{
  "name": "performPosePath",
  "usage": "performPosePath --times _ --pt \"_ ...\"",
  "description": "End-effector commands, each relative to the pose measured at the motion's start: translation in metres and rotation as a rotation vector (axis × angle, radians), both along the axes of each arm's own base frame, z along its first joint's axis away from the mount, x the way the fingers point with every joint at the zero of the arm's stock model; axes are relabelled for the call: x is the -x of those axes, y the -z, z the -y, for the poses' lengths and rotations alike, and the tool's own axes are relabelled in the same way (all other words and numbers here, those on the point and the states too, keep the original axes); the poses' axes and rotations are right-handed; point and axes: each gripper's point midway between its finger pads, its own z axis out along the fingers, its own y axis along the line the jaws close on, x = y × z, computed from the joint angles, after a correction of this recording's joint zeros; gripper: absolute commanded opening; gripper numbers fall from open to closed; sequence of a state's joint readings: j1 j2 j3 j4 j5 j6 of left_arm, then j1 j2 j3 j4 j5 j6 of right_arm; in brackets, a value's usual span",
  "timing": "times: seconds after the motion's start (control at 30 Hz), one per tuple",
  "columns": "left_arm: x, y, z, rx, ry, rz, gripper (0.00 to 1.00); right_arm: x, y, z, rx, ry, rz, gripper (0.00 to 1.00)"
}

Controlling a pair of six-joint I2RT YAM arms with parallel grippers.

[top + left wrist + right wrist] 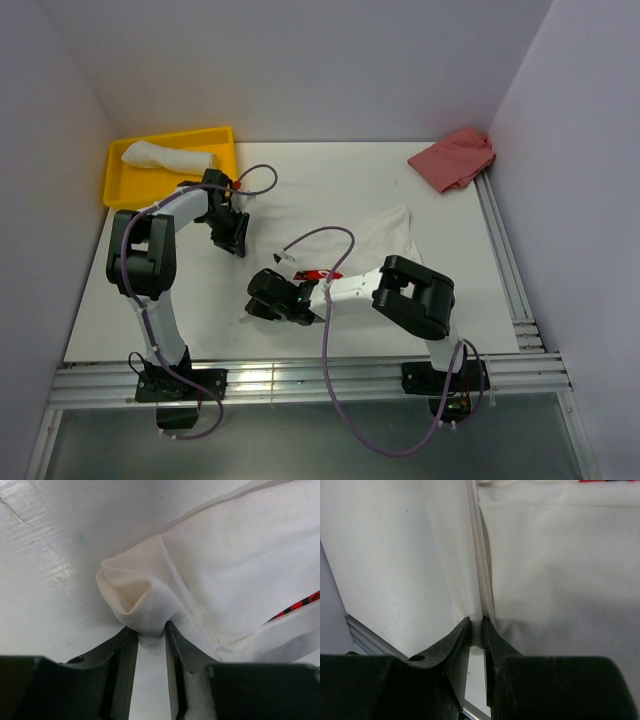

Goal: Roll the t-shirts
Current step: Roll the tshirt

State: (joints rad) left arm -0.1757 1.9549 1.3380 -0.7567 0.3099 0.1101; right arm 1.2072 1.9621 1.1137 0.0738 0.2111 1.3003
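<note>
A white tabletop (pixel 330 180) is seen from above, with both arms bolted along its near edge. A white t-shirt (pixel 390 235) is laid out near the middle of the tabletop, a little toward the right edge, and is hard to tell from the white surface where it runs under the right arm. A yellow tray (pixel 118 190) is set in the far left corner, and a rolled t-shirt (pixel 165 156) is lying inside it. A crumpled red cloth (pixel 455 158) is left in the far right corner. The left gripper (pixel 151 630) is closed narrowly on a bunched fold of the white t-shirt, the cloth puffing out just beyond the fingertips. The right gripper (pixel 476 625) is drawn almost together, with a thin folded edge of the same t-shirt pinched between the jaws. A red print (pixel 300 602) is visible on the t-shirt, but only a sliver is shown and no writing can be read.
</note>
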Motion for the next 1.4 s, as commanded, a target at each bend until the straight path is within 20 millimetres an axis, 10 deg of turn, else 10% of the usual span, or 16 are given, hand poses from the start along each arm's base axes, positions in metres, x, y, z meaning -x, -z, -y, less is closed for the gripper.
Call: performPosePath --times 0.0,0.53,1.1,1.37 --pt "-0.014 0.002 -0.001 -0.041 0.002 0.05 0.34 0.032 0.02 0.008 0.105 -0.076 -0.05 0.23" --pt "-0.014 0.0 -0.004 -0.119 0.027 0.068 0.27 0.042 0.03 0.028 0.313 -0.1 -0.03 0.37" --pt "-0.013 -0.001 0.001 -0.152 0.046 0.073 0.26 0.014 -0.087 0.012 0.283 -0.047 0.203 0.41" --pt "-0.012 -0.002 0.002 -0.154 0.049 0.074 0.27 -0.028 -0.074 -0.01 0.427 -0.022 0.278 0.41"
